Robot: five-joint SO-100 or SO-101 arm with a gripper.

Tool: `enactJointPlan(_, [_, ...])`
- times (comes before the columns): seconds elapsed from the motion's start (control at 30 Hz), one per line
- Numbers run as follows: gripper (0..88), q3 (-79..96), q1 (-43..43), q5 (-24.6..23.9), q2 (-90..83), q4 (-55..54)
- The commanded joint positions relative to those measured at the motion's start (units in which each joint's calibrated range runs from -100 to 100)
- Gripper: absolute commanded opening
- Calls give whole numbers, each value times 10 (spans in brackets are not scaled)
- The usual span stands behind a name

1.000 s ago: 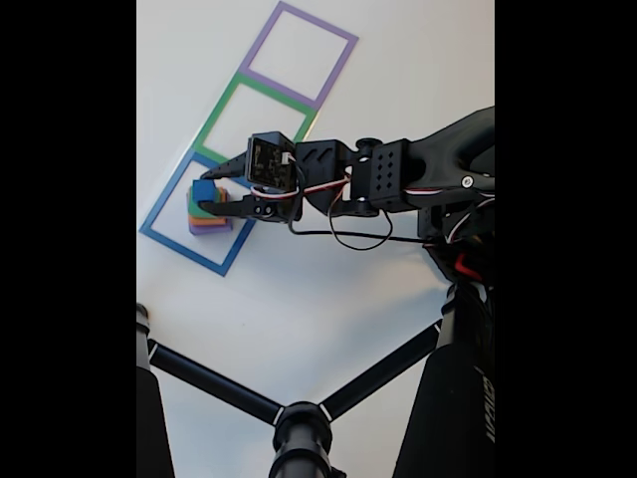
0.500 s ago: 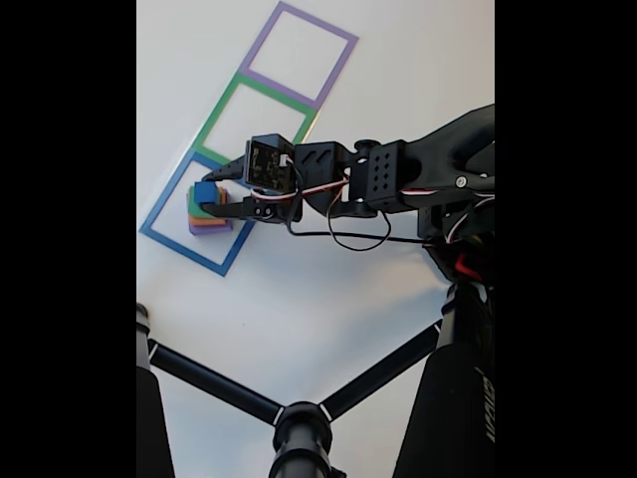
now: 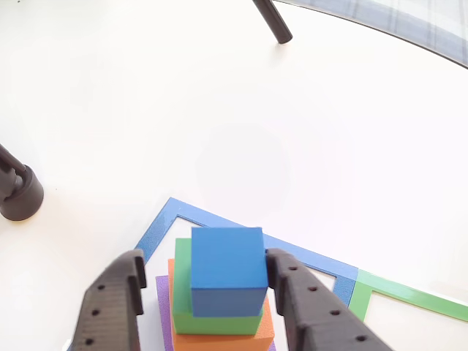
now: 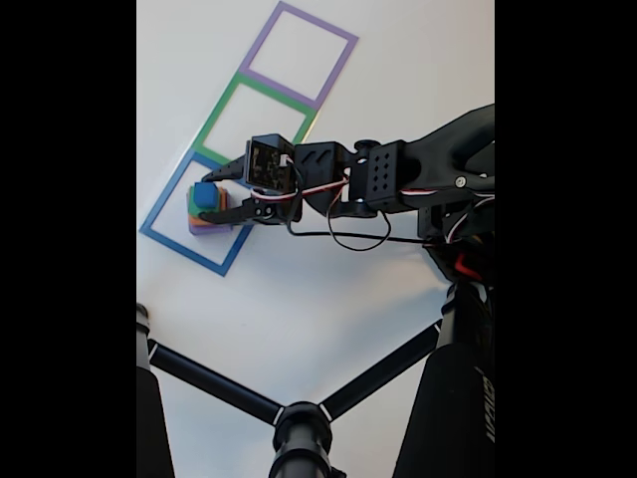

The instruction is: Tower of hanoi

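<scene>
pincer (image 3: 201,296) spread, fingers flanking blue cube (image 3: 227,269) atop green block (image 3: 218,311), orange block (image 3: 223,340), purple block (image 3: 164,311), gap on the left only | versus a second earlier it had edged slightly further over the stack, likely just released the cube | beyond: blue tape outline (image 3: 157,230), then bare table (image 3: 219,110)

Arm (image 4: 398,179) all matte black plastic, perforated servo housings, loose black cable loop plus red/white leads; fingers (image 3: 117,307) black, dotted with holes.
</scene>
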Motion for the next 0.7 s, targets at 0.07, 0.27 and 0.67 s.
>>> enactJointPlan(0.07, [259,-11,5,5,-4,-17])
enactJointPlan(0.27, [266,-14,14,5,-48,-8])
enactJointPlan(0.67, [9,-134,35,-40,-284,375])
